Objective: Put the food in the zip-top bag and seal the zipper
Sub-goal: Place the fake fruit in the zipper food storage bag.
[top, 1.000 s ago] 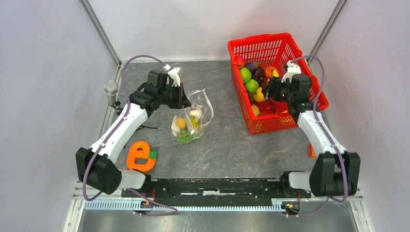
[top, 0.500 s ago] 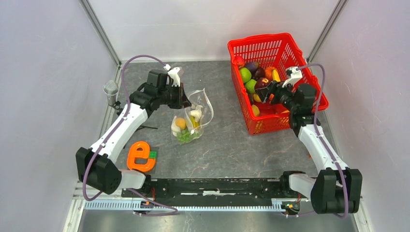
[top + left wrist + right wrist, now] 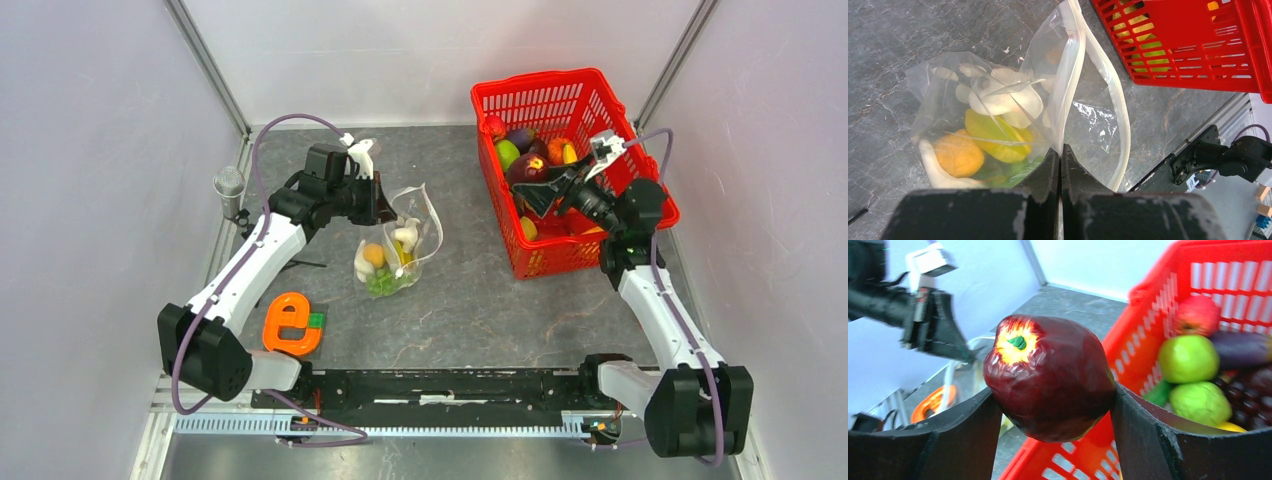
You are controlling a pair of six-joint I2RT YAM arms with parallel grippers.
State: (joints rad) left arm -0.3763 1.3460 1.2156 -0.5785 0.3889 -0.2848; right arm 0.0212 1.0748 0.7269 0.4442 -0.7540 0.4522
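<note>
— As far as I can tell from where I stand, the dark red apple sits between the fingers of the right claw. The claw stands wide and grasps it by both flanks, up over the left side of the red basket.
— And the other claw?
— The left claw is clenched tight on the mouth edge of the zip-top bag, pinching the zipper strip. The mouth gapes open beside it.
— What's in the bag?
— One orange piece, one yellow piece and something green under them. The pale shapes are white pieces. The bag lies on the grey table, well apart from the basket.
— And in the basket?
— Two green fruits, one red fruit, one long purple piece, a dark cluster and a bit of yellow. The rest I can't make out.
— Anything else?
— One flat orange e-shaped toy, near the left arm's base.
</note>
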